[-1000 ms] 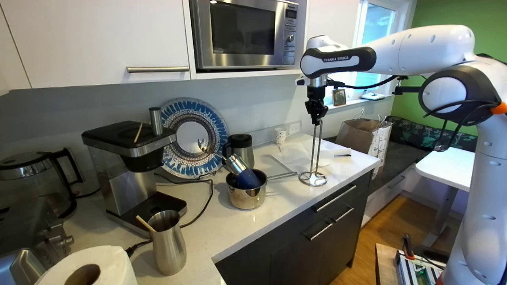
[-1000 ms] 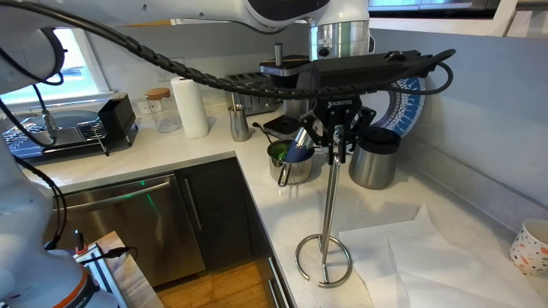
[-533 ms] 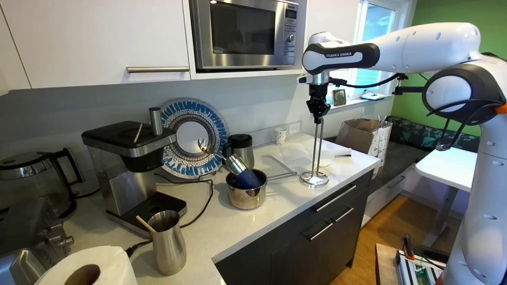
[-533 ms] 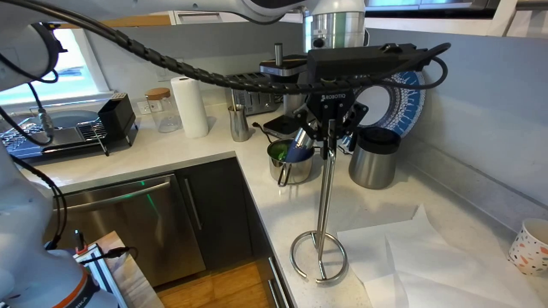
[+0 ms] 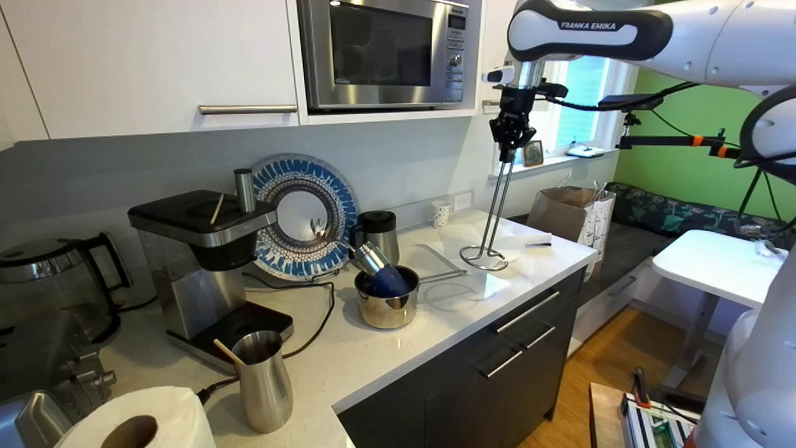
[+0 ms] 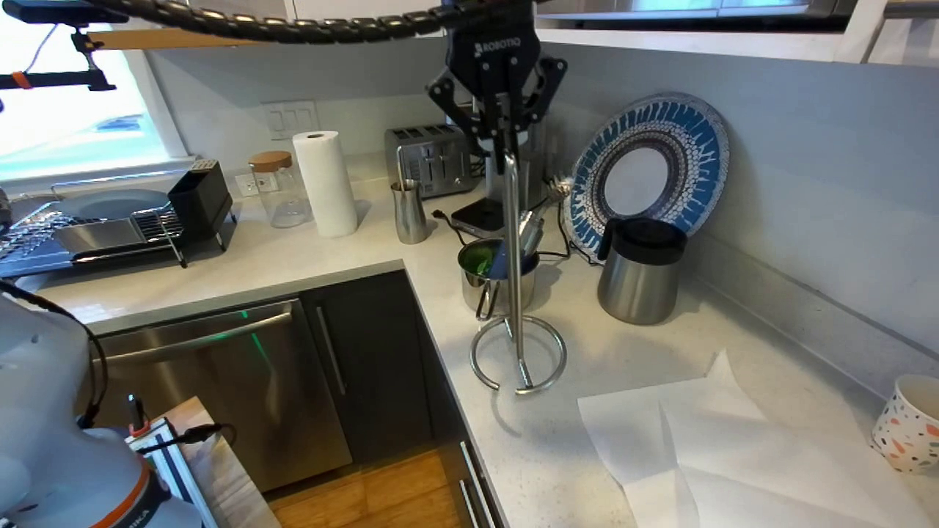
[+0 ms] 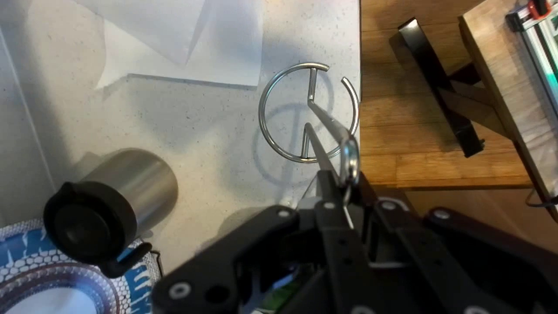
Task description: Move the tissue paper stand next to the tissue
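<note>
The tissue paper stand (image 6: 514, 257) is a thin silver double rod on an open ring base. It also shows in an exterior view (image 5: 493, 205) and in the wrist view (image 7: 263, 109). My gripper (image 6: 502, 147) is shut on the top of the rods; its fingertips also show in the wrist view (image 7: 323, 179). The ring base hangs above the counter, with its shadow apart below, and the stand leans slightly. The tissue, a fat white paper towel roll (image 6: 326, 183), stands upright on the far counter; its top shows at a corner of an exterior view (image 5: 180, 417).
A steel pot (image 5: 385, 311) with a blue-handled tool stands near the stand. A thermos jug (image 6: 638, 293), a patterned plate (image 6: 704, 169), a coffee machine (image 5: 205, 298) and a steel milk jug (image 5: 264, 386) stand around. White napkins (image 6: 697, 433) lie nearby. A microwave (image 5: 379, 50) is overhead.
My gripper has risen with the stand in it. The ring base has lifted off the counter, shifted towards the pot and tilted a little. Other objects have not moved.
</note>
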`<state>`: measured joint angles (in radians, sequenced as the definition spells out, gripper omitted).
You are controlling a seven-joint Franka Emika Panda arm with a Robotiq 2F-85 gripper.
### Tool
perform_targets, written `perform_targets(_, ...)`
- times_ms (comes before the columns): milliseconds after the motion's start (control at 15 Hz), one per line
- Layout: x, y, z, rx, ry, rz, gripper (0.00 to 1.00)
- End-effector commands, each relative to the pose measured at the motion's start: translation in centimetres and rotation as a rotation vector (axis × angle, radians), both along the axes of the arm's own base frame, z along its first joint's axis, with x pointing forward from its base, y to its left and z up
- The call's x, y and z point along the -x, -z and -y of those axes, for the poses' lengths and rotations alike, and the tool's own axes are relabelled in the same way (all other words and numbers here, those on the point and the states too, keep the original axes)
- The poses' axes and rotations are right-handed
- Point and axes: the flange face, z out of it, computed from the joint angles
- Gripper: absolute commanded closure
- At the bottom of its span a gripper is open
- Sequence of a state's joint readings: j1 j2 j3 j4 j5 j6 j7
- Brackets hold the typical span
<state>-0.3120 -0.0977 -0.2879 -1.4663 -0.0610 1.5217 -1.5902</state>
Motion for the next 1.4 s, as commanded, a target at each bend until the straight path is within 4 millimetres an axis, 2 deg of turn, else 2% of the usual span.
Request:
perform_targets(0, 2.6, -3.4, -5.2, 0.077, -0.047, -0.031, 0.97)
perform_targets(200, 4.1, -5.2, -10.4, 0.132, -0.061, -0.043, 0.97)
perform_targets(467, 6.7, -5.9, -17.4, -0.009, -0.119, -0.049, 0.97)
perform_targets(533, 4.7, -5.8, -15.1, 0.038, -0.114, -0.067, 0.88)
perform_targets(600, 5.3, -5.9, -16.5, 0.014, -0.122, -0.068, 0.88)
perform_targets(733, 6.0, -5.9, -17.6, -0.002, -0.130, -0.063, 0.88)
perform_targets(1333, 6.0, -5.2, -17.3, -0.009, -0.124, -0.077, 0.88)
